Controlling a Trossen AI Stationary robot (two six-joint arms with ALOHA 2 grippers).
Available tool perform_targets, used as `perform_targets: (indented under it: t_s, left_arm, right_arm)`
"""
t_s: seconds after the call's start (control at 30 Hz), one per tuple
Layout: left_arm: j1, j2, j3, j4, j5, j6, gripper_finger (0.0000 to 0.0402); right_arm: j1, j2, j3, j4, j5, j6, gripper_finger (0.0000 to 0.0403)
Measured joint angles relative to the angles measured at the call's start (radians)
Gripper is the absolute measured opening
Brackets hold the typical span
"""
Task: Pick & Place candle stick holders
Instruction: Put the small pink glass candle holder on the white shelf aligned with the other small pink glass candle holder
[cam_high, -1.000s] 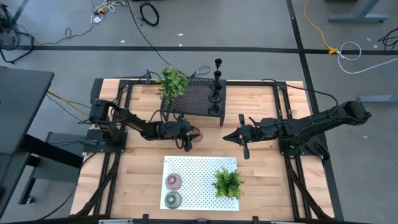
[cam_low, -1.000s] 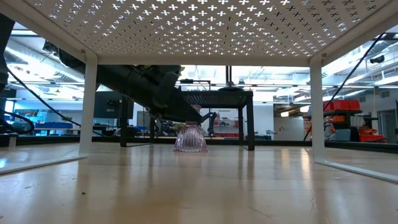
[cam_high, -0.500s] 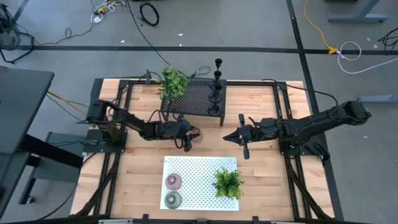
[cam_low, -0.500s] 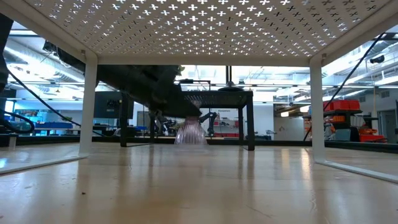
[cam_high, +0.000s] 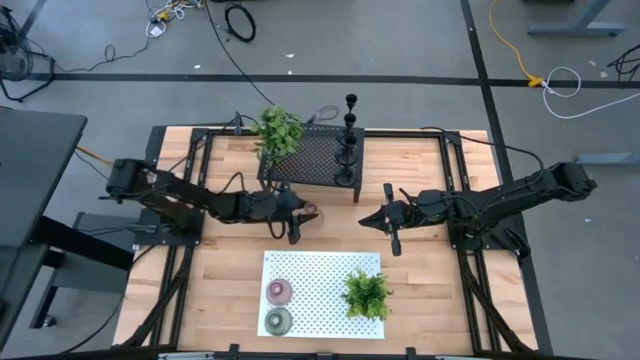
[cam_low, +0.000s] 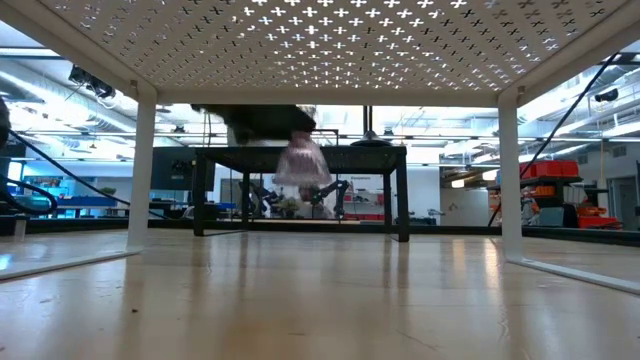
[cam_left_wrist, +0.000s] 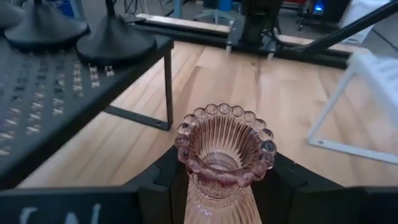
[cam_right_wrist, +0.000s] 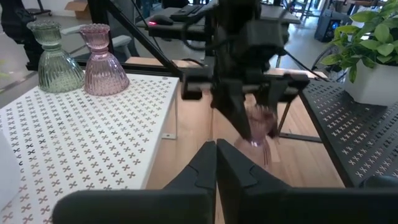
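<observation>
My left gripper (cam_high: 300, 218) is shut on a pink ribbed glass holder (cam_left_wrist: 224, 149) with a beaded rim, in front of the black mesh rack (cam_high: 312, 158). The holder hangs above the tabletop in the low view (cam_low: 301, 160). My right gripper (cam_high: 372, 220) is shut and empty at the table's middle right; it also shows in its own wrist view (cam_right_wrist: 216, 152). A second pink holder (cam_high: 278, 291) and an olive-green one (cam_high: 277, 321) stand on their bases on a white perforated shelf (cam_high: 320, 275). Slim black holders (cam_high: 349, 150) stand on the mesh rack's right end. My left gripper pinches the pink holder's narrow neck (cam_left_wrist: 219, 190), just under the beaded cup, between its two fingers (cam_left_wrist: 163, 177), one on each side. The fingers slant down from the table's left. The holder is upright with its cup up, lifted clear of the table.
One leafy plant (cam_high: 278, 130) stands on the mesh rack's left end and another (cam_high: 367, 293) on the white shelf's right part. Bare wood shows between the rack and the shelf. The white shelf's legs (cam_low: 142, 170) frame the low view.
My left gripper has risen, staying shut on the pink holder. The holder stood on the table a second ago and is now lifted clear, still upright. The gripper has also drawn slightly toward the table's left edge.
</observation>
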Motion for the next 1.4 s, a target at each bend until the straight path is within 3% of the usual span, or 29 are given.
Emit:
perform_targets:
  t_s: [0.23, 0.53, 0.77, 1.1, 1.4]
  left_arm:
    - [-0.052, -0.165, 0.0, -0.063, 0.0, 0.021, 0.0137]
    - [-0.153, -0.444, 0.0, -0.345, 0.01, 0.0, 0.0137]
    - [-0.261, -0.611, 0.0, -0.429, 0.035, -0.014, 0.0137]
    - [-0.389, -0.604, 0.0, -0.486, -0.024, -0.028, 0.0137]
    - [-0.434, -0.546, 0.0, -0.475, -0.056, -0.088, 0.0137]
  right_arm:
    - [0.0, 0.0, 0.0, -0.004, 0.017, 0.0, 0.0009]
    - [-0.001, 0.0, 0.0, -0.012, 0.032, 0.0, 0.0009]
    - [-0.001, 0.0, 0.0, -0.012, 0.034, 0.007, 0.0009]
    - [-0.001, 0.0, 0.0, -0.009, 0.034, 0.028, 0.0009]
    - [-0.001, 0.0, 0.0, -0.004, 0.034, 0.03, 0.0009]
